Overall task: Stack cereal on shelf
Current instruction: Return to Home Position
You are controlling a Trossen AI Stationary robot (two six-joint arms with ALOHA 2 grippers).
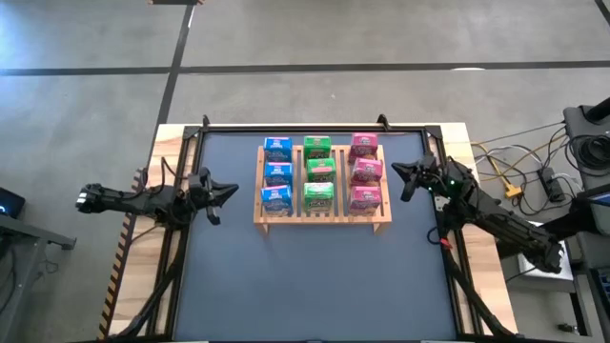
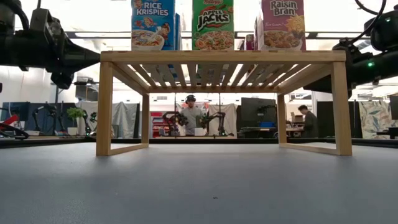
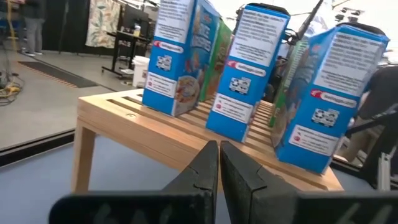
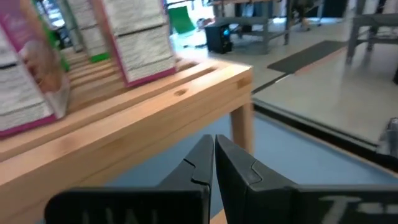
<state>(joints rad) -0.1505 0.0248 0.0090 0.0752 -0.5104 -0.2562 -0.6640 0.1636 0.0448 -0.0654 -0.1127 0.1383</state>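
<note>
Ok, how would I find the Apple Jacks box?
Find the wooden slatted shelf in the middle of the dark table. Nine cereal boxes stand on it in three lines: blue, green, pink. Seen level from the table's edge, the Apple Jacks box is the green one in front, between the blue Rice Krispies box and the pink Raisin Bran box.

Atop the light wooden slatted rack [image 2: 224, 56] we see a blue cardboard box [image 2: 153, 22], a green cardboard box [image 2: 212, 22], a pink cardboard box [image 2: 283, 22].

left arm [image 1: 133, 200]: matte black, slim jointed links, thin cable loops | right arm [image 1: 496, 217]: black, small green light [image 1: 440, 185] | left gripper [image 3: 219, 145]: dark angular wedge-tipped fingers
</note>
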